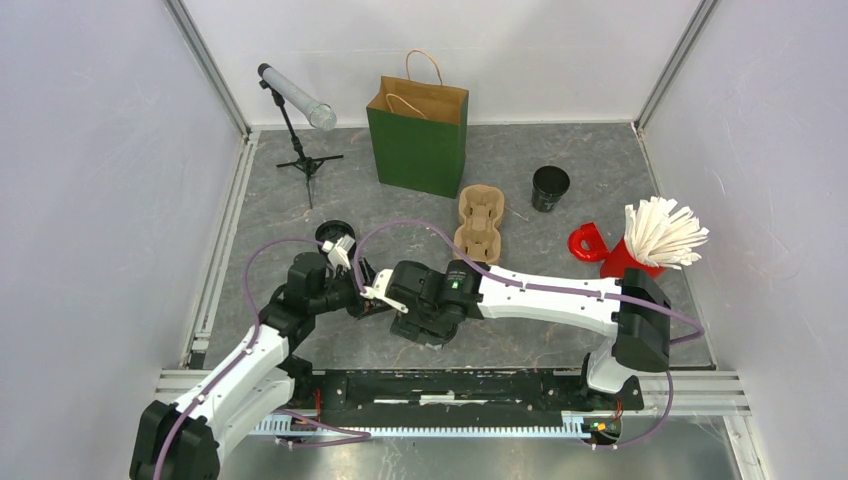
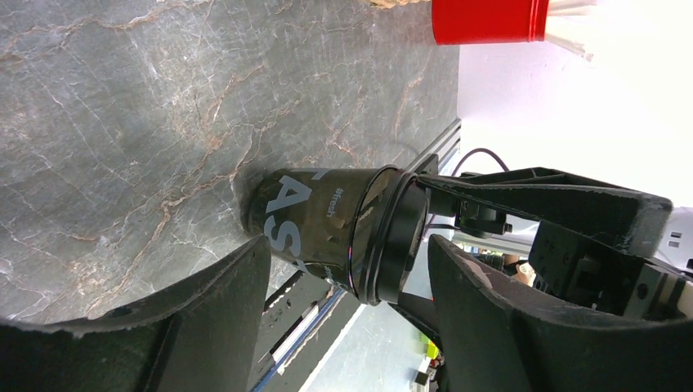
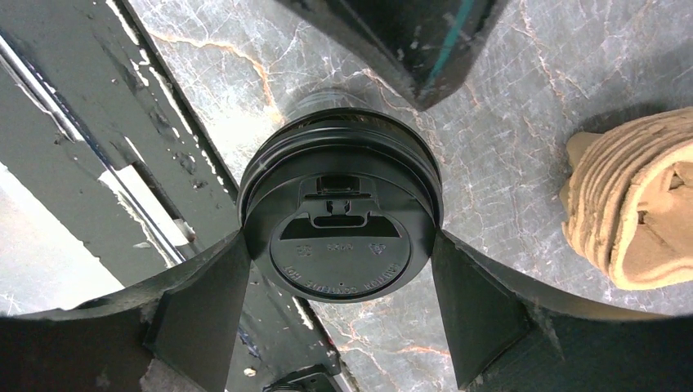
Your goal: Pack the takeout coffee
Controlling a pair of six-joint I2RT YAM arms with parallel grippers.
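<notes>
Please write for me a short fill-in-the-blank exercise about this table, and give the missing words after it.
1. The paper bag at the back is ___.
2. The right claw reaches over the coffee cup, its fingers beside the cup's black ___.
3. The white sticks stand in a ___ holder.
4. Each hole of the cardboard tray is ___.

Missing words: green; lid; red; empty.

Glossy, probably plastic lid (image 3: 339, 245) on takeout coffee (image 2: 310, 220).

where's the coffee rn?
Coffee: upright on the table, left of centre in top view, between the right gripper's fingers; tray beyond, to the right.
</notes>
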